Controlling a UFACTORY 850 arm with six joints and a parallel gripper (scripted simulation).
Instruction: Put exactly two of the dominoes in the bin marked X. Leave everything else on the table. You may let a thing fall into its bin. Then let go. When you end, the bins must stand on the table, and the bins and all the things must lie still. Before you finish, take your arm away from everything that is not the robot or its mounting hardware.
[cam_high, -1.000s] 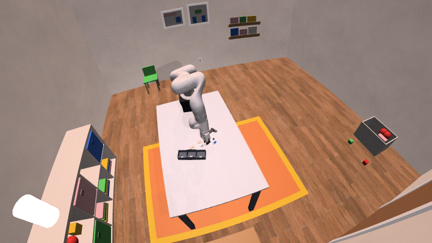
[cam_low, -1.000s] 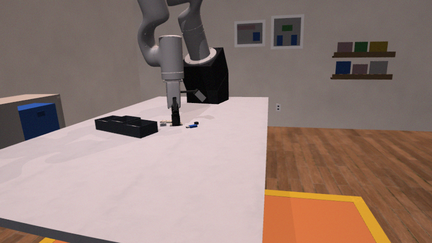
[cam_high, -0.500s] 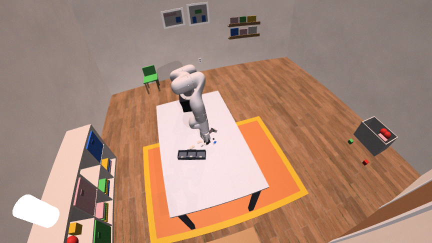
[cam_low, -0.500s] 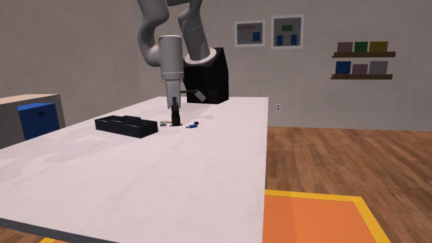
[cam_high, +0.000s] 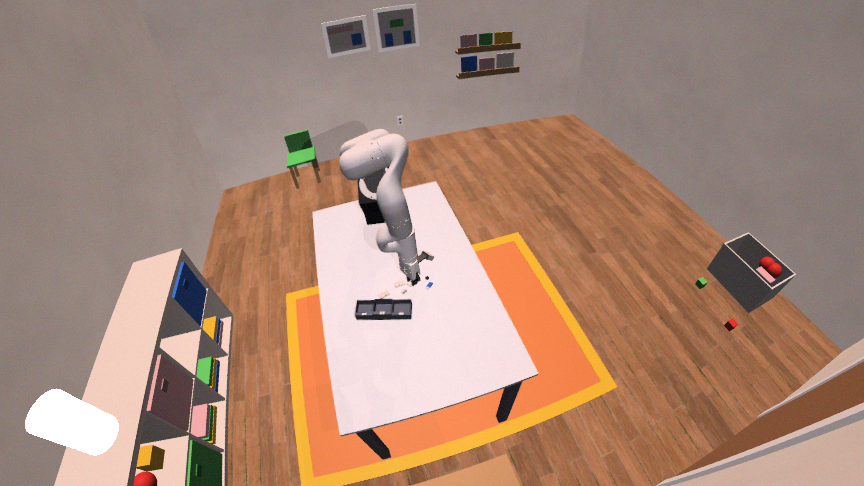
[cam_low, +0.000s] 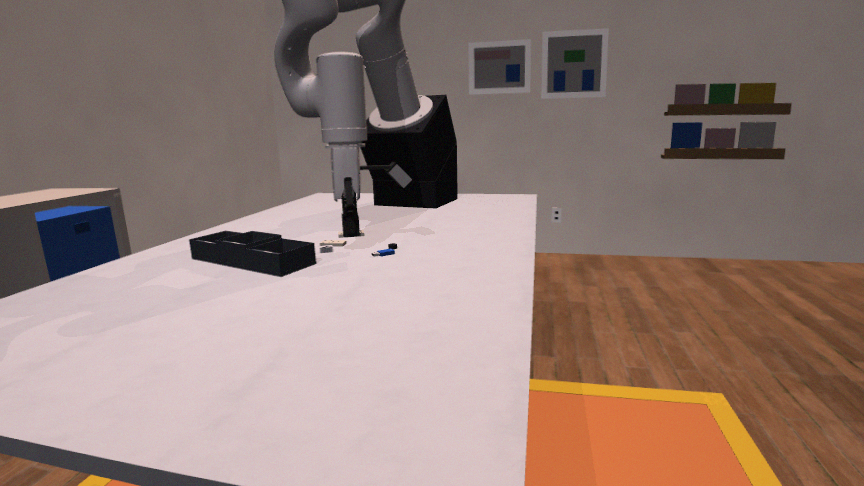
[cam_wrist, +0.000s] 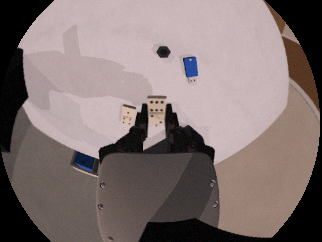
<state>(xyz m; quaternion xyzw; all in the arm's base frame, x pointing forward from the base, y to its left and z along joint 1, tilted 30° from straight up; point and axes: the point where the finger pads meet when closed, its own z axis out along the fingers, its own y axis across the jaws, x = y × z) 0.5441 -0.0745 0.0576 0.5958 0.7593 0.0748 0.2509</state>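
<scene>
Wrist view: gripper (cam_wrist: 156, 119) pinched shut on a cream domino (cam_wrist: 156, 108) low at the white table (cam_wrist: 220, 20). Second domino (cam_wrist: 127, 113) just left, blue USB stick (cam_wrist: 190, 67) and black nut (cam_wrist: 162, 51) beyond. Exterior view: black three-part bin (cam_low: 253, 250) nearby, apart.

Arm bent down, pincer (cam_wrist: 156, 119) vertical, apparently clamped on domino (cam_wrist: 156, 108).
</scene>
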